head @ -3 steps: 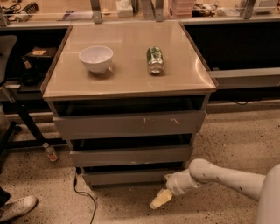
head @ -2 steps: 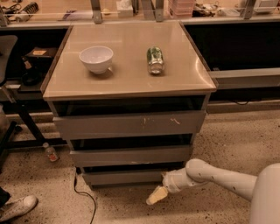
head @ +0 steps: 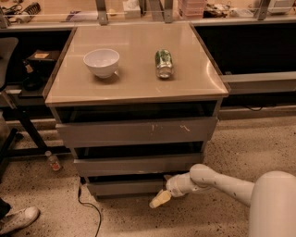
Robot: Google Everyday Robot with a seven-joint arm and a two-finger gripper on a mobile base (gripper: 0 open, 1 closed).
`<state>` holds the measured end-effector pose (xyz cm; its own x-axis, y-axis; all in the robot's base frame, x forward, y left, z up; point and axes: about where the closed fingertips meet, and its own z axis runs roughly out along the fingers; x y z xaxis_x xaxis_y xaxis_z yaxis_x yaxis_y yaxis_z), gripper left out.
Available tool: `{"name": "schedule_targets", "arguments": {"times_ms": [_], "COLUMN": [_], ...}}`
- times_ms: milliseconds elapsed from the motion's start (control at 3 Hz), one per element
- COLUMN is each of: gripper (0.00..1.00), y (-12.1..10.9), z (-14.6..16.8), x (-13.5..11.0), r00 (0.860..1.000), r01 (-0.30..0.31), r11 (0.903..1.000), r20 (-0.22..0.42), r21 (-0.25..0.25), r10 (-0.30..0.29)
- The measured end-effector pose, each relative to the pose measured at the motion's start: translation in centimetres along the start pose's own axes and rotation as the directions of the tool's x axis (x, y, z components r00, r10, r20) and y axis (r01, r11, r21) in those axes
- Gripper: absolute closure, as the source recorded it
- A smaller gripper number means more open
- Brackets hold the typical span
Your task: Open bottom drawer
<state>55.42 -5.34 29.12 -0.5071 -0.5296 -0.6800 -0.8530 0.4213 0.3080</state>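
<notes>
Sitting lowest of the three grey fronts under the table (head: 136, 85), the drawer (head: 125, 187) looks not yet pulled out, so the whole opening seems left to do. The end effector (head: 161, 199) hangs just below and in front of the drawer's right end, near the floor (head: 134, 222). Contact is unclear, and its spread cannot be told.

— Looking down at a speckled floor (head: 240, 139), catching warm, yellowish light.
— Noting a black cable (head: 88, 208) trailing across it, a small bottle (head: 53, 161) sitting near a dark table leg (head: 27, 129), a white shoe (head: 18, 218) poking in at the corner.
— Seeing a cluttered workbench (head: 138, 11) running behind the beige tabletop (head: 138, 78).
— And spotting the gripper (head: 160, 199) hanging low, near the floor.
</notes>
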Motion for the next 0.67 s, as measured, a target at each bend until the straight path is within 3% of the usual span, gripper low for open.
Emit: {"name": "schedule_targets", "arguments": {"times_ms": [667], "gripper": [0.0], "y": [-2.9], "z": [0.8], "x": [0.5], "r00": [0.998], "r01": [0.007], "r11": [0.9981], "r20": [0.059], "r21": [0.061], "r10": [-0.01]}}
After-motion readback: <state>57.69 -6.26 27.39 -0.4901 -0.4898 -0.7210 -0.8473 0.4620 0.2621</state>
